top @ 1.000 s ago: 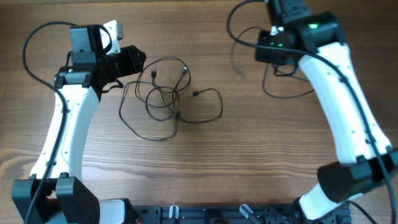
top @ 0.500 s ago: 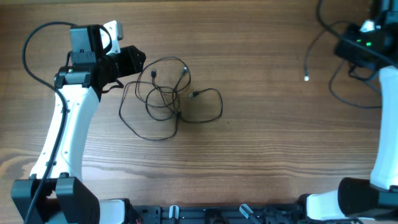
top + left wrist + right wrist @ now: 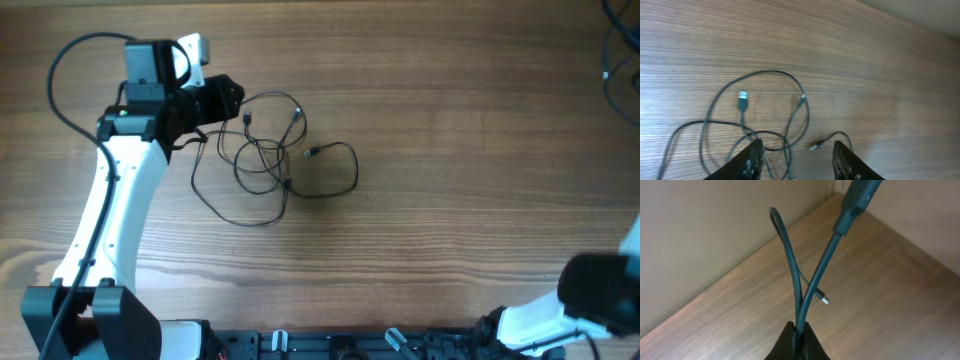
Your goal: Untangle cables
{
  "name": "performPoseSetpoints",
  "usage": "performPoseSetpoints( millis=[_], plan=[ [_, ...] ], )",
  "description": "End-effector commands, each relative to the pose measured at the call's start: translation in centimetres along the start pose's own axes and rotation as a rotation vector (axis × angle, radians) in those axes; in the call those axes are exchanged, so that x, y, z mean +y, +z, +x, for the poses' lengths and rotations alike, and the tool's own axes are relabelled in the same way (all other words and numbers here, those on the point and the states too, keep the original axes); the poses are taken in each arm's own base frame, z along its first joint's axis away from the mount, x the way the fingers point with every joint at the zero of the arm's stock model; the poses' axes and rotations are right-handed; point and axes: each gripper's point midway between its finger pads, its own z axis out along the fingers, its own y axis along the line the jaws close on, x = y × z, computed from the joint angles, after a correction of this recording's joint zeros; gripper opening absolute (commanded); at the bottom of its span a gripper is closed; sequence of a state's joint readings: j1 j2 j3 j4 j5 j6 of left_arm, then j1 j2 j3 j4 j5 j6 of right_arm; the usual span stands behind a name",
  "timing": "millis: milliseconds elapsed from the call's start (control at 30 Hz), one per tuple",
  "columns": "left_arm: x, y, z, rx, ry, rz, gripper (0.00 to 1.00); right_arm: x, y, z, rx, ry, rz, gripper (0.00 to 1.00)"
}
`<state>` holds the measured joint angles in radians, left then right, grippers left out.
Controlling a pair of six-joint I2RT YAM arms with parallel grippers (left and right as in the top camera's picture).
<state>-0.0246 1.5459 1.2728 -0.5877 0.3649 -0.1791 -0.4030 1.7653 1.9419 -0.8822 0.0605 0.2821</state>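
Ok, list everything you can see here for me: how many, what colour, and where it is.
cable tangle: one pile, black, on the table left of centre; three plug ends show, cable count unclear
held cable: one, dark, doubled into a loop, above the table at the far right
table: one, brown wood, under everything
left arm: one, white with black joints, left side
right arm: one, white and black, bottom right corner
left gripper: one, black, open, at the tangle's left edge
right gripper: one, black, shut on the held cable
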Motion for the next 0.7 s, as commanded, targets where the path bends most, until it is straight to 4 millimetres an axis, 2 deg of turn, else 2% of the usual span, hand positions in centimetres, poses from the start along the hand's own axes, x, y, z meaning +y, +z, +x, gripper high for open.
performPoseSetpoints(
  millis=[0,100,233,400,533,667],
  plan=[
    [-2.0,0.7,0.8,0.028,0.02,0.039,0.45,0.4,4.9,-0.1,0.013,-0.022,-0.008,0.04],
    [-4.1,1.2,2.1,0.065,0.057,0.067,0.45,-0.6,8.3,-1.1,-0.046,-0.063,0.055,0.04],
    [-5.9,1.5,2.9,0.081,0.092,0.094,0.45,-2.3,10.7,-3.0,-0.13,-0.1,0.117,0.04],
    [-7.2,1.7,3.2,0.083,0.116,0.117,0.46,-6.1,13.6,-5.1,-0.215,-0.109,0.161,0.04],
    [-8.6,1.9,3.1,0.067,0.147,0.144,0.46,-11.1,16.3,-4.9,-0.202,-0.209,0.321,0.04],
    [-10.2,2.1,3.6,0.066,0.18,0.169,0.46,-14.6,19.6,-2.9,-0.142,-0.178,0.319,0.04]
  ],
)
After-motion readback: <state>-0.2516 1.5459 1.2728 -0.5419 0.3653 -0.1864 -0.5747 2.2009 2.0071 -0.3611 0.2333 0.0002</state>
